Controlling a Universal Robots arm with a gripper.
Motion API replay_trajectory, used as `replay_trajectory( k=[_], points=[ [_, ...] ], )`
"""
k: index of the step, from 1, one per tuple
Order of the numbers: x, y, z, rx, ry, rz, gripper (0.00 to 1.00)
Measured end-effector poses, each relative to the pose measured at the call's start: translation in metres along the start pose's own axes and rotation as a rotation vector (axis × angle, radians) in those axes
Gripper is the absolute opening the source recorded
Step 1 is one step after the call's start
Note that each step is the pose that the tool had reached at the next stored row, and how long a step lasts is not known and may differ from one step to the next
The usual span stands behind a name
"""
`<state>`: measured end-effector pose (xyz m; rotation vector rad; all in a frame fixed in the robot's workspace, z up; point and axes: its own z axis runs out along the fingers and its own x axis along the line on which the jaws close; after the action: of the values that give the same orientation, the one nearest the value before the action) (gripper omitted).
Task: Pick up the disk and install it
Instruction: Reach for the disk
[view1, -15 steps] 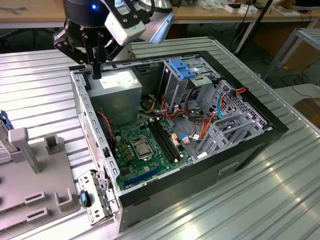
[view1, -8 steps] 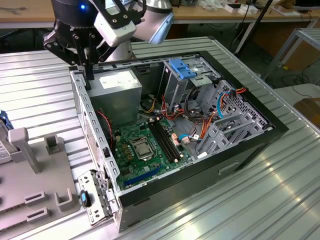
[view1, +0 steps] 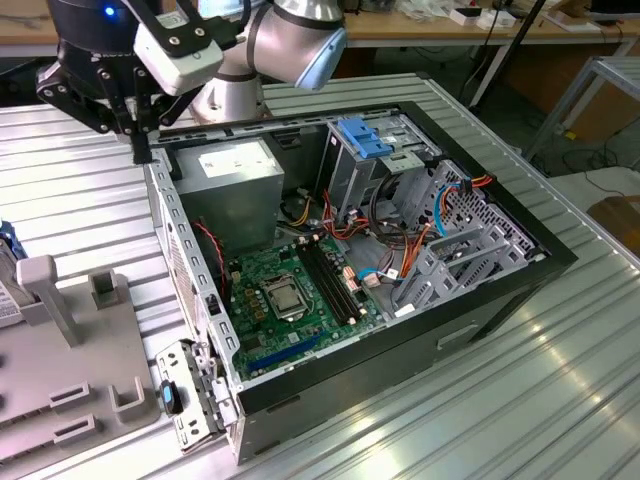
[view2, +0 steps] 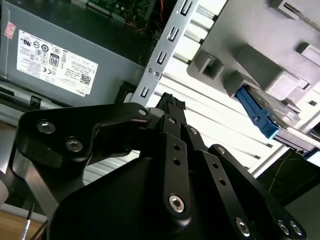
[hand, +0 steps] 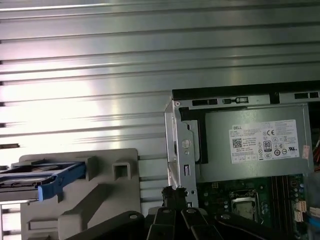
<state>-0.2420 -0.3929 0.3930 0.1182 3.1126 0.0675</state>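
Blue plastic frames the disk (hand: 31, 176), a flat silver-grey drive that sits at one end of a pale grey fixture block (hand: 105, 200) with raised pegs and slots, outside the computer case. In the second wrist view the disk (view2: 260, 117) shows its blue bracket edge at the raised pegs on top of the fixture block (view2: 240, 30). Nothing grips it. The hand (hand: 175, 191) is well apart from the disk, with bare tabletop and part of the fixture block lying between them. Its black fingers are drawn together at the tips and carry nothing. In both wrist views the hand (view2: 170, 101) lines up with the perforated metal side rail of the case, between the fixture block and the grey power-supply box (view2: 60, 60) with its white label. In the exterior view the hand (view1: 142, 155) hangs at the case's back corner on the exterior view's left, right by the power-supply box (view1: 235, 175); whether the fingertips touch the case rim I cannot tell. The silver arm (view1: 290, 35) bends down to it from behind. The open computer case (view1: 480, 300) lies on its side on the ribbed metal tabletop (view1: 500, 400), with the green motherboard (view1: 290, 290) bare inside it, and the fixture block (view1: 70, 370) stands just beside the case on the exterior view's left.
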Motion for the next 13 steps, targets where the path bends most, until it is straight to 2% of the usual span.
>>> replay_trajectory(
  k=[7,9,11,12,13],
  points=[
    [0.0259,0.0011,-0.0004,-0.0001,-0.0001,0.000,0.11],
    [0.0382,0.0014,-0.0007,-0.0001,-0.0001,0.000,0.11],
    [0.0457,0.0015,-0.0008,-0.0001,-0.0001,0.000,0.11],
    [0.0511,0.0015,-0.0009,-0.0001,0.0000,0.000,0.11],
    [0.0665,0.0009,-0.0012,-0.0001,-0.0001,0.000,0.11]
  ],
)
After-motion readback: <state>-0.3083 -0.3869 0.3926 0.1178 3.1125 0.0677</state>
